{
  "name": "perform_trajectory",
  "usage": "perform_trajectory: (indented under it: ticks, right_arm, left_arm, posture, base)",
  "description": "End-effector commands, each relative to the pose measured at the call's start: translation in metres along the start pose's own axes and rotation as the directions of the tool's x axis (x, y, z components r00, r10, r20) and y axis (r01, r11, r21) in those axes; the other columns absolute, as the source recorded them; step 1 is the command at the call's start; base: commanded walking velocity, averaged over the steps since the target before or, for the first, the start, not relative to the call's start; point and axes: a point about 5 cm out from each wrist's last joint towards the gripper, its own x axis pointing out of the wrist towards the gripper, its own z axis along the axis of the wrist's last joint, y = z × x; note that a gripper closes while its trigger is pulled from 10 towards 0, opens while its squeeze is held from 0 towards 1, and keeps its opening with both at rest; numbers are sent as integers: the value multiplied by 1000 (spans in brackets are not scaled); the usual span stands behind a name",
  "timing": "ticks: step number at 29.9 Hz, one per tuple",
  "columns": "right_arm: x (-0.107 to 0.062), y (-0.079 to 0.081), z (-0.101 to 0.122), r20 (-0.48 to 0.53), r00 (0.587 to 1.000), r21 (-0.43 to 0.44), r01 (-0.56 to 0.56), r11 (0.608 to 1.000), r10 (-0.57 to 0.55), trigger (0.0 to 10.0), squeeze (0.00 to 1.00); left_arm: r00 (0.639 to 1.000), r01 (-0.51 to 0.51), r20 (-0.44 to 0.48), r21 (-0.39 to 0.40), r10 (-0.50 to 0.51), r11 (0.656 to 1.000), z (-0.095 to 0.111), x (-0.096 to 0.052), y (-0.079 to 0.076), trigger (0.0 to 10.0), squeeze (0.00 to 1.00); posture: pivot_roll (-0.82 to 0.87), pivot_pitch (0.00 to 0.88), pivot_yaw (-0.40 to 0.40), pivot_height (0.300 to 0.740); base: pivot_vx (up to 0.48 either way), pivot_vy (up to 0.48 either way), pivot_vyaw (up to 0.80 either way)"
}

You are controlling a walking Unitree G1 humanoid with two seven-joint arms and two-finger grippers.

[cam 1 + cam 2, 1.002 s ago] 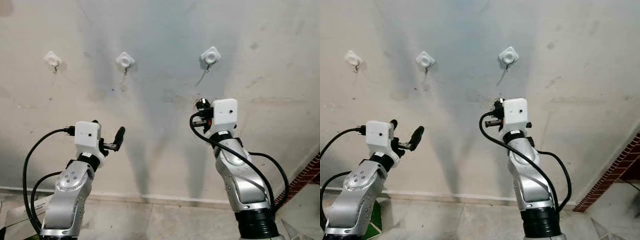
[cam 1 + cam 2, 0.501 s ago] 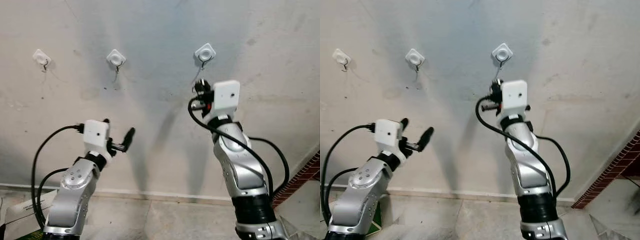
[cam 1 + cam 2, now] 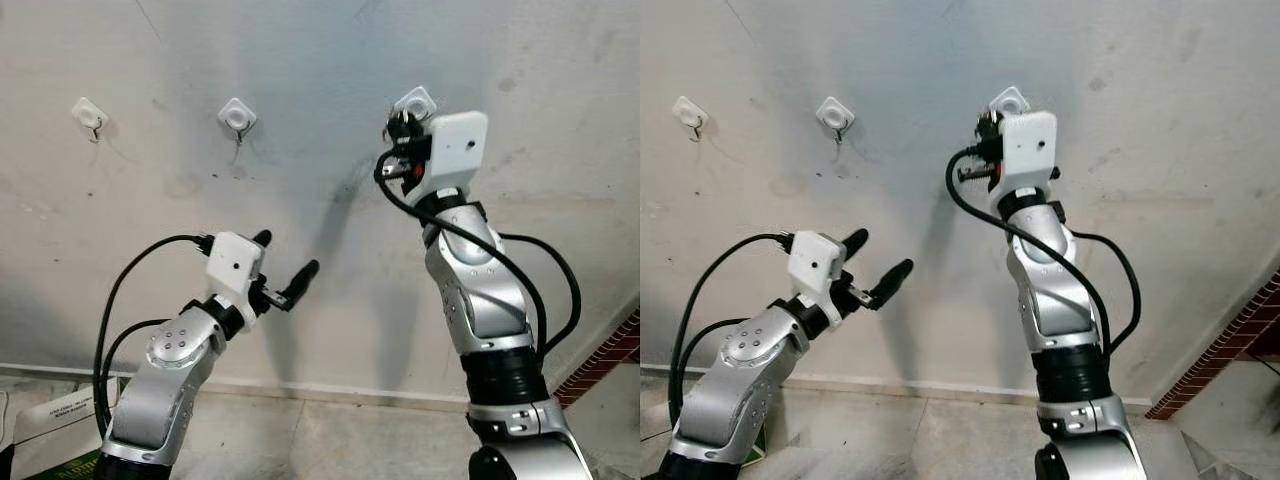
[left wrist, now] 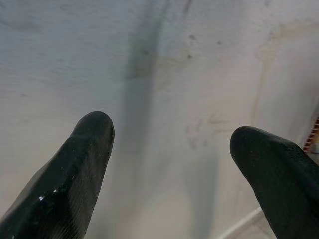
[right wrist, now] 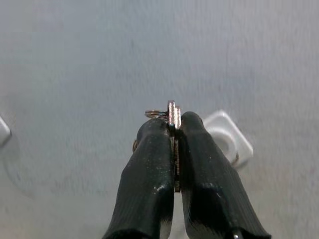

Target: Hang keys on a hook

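A: Logging the scene, large things first. What is filling the background?

B: A pale, stained wall (image 3: 300,150) is facing the robot, with floor tiles showing at the near bottom edge. Three white hooks are sticking to the wall in a row: the left hook (image 3: 88,112), the middle hook (image 3: 237,115), and the right hook (image 3: 414,100), which is partly hiding behind the right arm.

A: Arms?

B: The right arm (image 3: 480,300) is reaching high, so that the right gripper (image 5: 175,130) is sitting just at the right hook. The left arm (image 3: 170,370) is hanging lower and left of it, well apart from all three hooks, likely keeping out of the way.

A: Hand states?

B: The right gripper's fingers are pinching tight on the keys (image 5: 172,114); the metal blade is standing edge-on between the pads, and the ring (image 5: 157,114) is poking out past the tips, probably so the loop is free to catch the hook. The left gripper (image 4: 172,164) is spreading wide and holding nothing.

A: Where are the keys against the target?

B: In the right wrist view the hook's white base is showing just beside the fingertips. I cannot tell whether the ring is touching the hook yet.

A: Judgement on the step?

B: Final approach; the ring is not yet visibly on the hook.
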Motion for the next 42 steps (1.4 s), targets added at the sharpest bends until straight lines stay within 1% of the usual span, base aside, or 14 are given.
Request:
perform_trajectory:
  ticks: [1, 6, 13, 18, 20, 23, 26, 33, 37, 42]
  right_arm:
    - [7, 6, 7, 33, 999, 17, -13, 1000, 12, 10000, 0]
    - [12, 9, 9, 47, 999, 9, -25, 1000, 24, 10000, 0]
    - [19, 10, -3, 8, 1000, 6, -8, 1000, 8, 10000, 0]
    - [22, 9, -8, 7, 1000, -3, 5, 1000, -5, 10000, 0]
    - [24, 4, -11, 1, 999, -21, 33, 999, -33, 10000, 0]
    - [24, 3, -11, 0, 999, -26, 41, 999, -41, 10000, 0]
    - [25, -4, -13, 2, 998, -34, 67, 997, -67, 10000, 0]
    - [26, -15, -13, 11, 995, -52, 95, 994, -95, 10000, 0]
    - [24, -21, -14, 10, 994, -62, 110, 992, -109, 10000, 0]
    - [20, -30, -21, -10, 991, -77, 130, 989, -131, 10000, 0]
  left_arm:
    - [1000, 12, 0, 10, -12, 1000, 2, -1, -1, 10000, 0]
    - [1000, 20, -2, 6, -20, 1000, 2, 0, -3, 10000, 0]
    - [1000, 29, 2, -8, -29, 1000, 2, -3, -6, 10000, 0]
    - [999, 34, 1, -28, -34, 999, 2, -2, -10, 10000, 0]
    - [999, 34, -2, -27, -34, 999, 1, -3, -11, 10000, 0]
    - [999, 33, -2, -28, -34, 999, 1, -3, -11, 10000, 0]
    - [999, 30, -11, -27, -30, 999, -1, -5, -10, 10000, 0]
    - [999, 28, -18, -29, -29, 999, -2, -5, -10, 10000, 0]
    - [999, 30, -21, -30, -31, 999, -3, -6, -12, 10000, 0]
    - [999, 25, -26, -27, -25, 999, -4, -7, -10, 10000, 0]
  posture:
    - [69, 0, 79, 740]
    - [72, 0, 76, 740]
    - [74, 0, 70, 740]
    - [76, 0, 67, 740]
    - [77, 0, 67, 740]
    - [77, 0, 67, 740]
    - [76, 0, 69, 740]
    - [74, 0, 67, 740]
    - [73, 0, 66, 740]
    - [75, 0, 66, 740]
  base:
    - [0, 0, 0]
    - [0, 0, 0]
    - [0, 0, 0]
    - [0, 0, 0]
    - [0, 0, 0]
    - [0, 0, 0]
    - [0, 0, 0]
    - [0, 0, 0]
    - [0, 0, 0]
    - [0, 0, 0]
